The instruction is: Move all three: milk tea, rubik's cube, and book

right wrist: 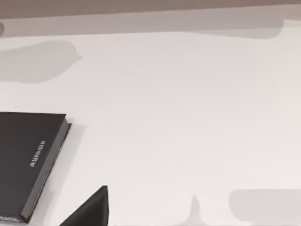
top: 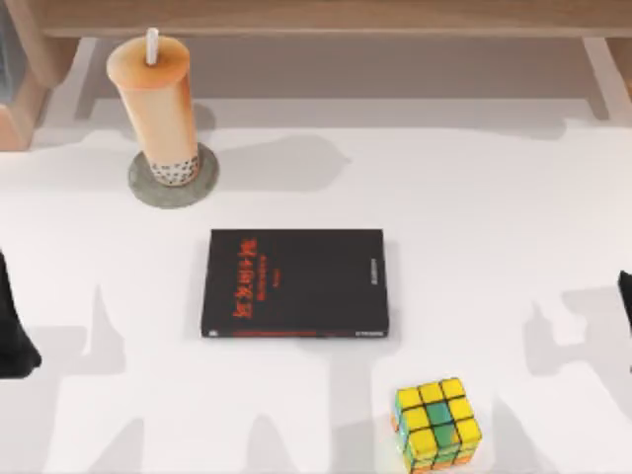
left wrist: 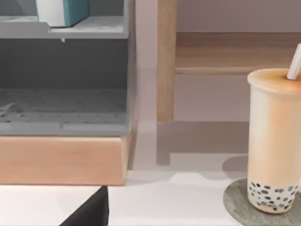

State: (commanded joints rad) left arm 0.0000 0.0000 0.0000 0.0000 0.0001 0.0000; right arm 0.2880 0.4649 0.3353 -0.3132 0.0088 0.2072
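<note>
Spreading white across the whole scene, the table [top: 474, 217] carried everything. A black book with red lettering [top: 294, 283] lay flat near its middle. The milk tea [top: 158, 104] stood upright on a round grey coaster [top: 202, 183] toward the far left, well apart from that book — its straw up, pearls at the base. The rubik's cube [top: 436, 423] sat at the near edge, right of centre, just in front of the black book's near right corner. In the left wrist view a blue-and-white object [left wrist: 62, 11] rested on a grey shelf [left wrist: 63, 28] — whether it was the light blue book, I cannot tell. Both arms sat parked at the left and right edges; whether their fingers were wide or narrow, I cannot tell.
</note>
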